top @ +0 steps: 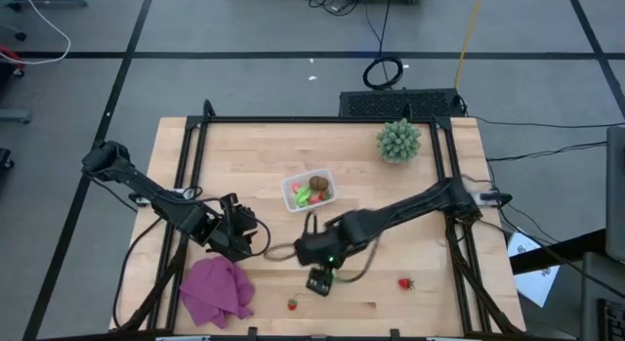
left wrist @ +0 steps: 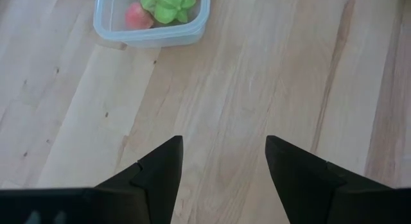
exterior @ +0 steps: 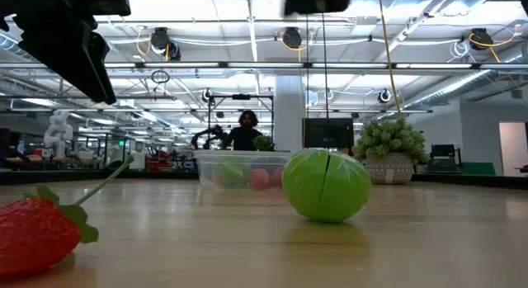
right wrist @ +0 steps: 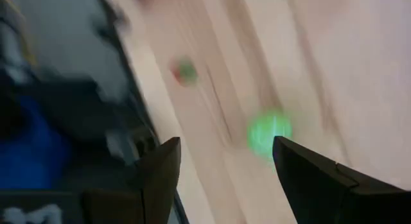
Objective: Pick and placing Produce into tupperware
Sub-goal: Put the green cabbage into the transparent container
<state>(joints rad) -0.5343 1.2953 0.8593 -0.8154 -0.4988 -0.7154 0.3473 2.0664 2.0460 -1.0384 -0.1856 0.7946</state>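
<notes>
Where the table [top: 244, 155] ended nearest the low camera, logged one strawberry [exterior: 37, 234] lying on its side. Just behind it, noted a round green piece [exterior: 327, 185] of produce resting on bare wood. Found the right gripper [right wrist: 226, 147] hanging above that green piece, fingers spread wide and holding nothing, with the piece framed in the gap ahead. Marked a second strawberry [top: 405, 282] well apart toward the right, and a purple cloth [top: 217, 290] at front left.

Further in, recorded the left gripper [left wrist: 225, 144] waiting beside the cloth, fingers likewise parted and empty, aimed toward the tupperware [top: 309, 191]. Saw the tupperware mid-table already holding a brown oval, green and pink pieces. Beyond, noted a spiky plant [top: 399, 141] at the far edge, and a person in the room behind.

Risks, as judged:
- A closure off centre could squirt the round green piece sideways – possibly off the near edge.
- A low descent could scrape the wood.
- A careless drop could nudge the light container.
</notes>
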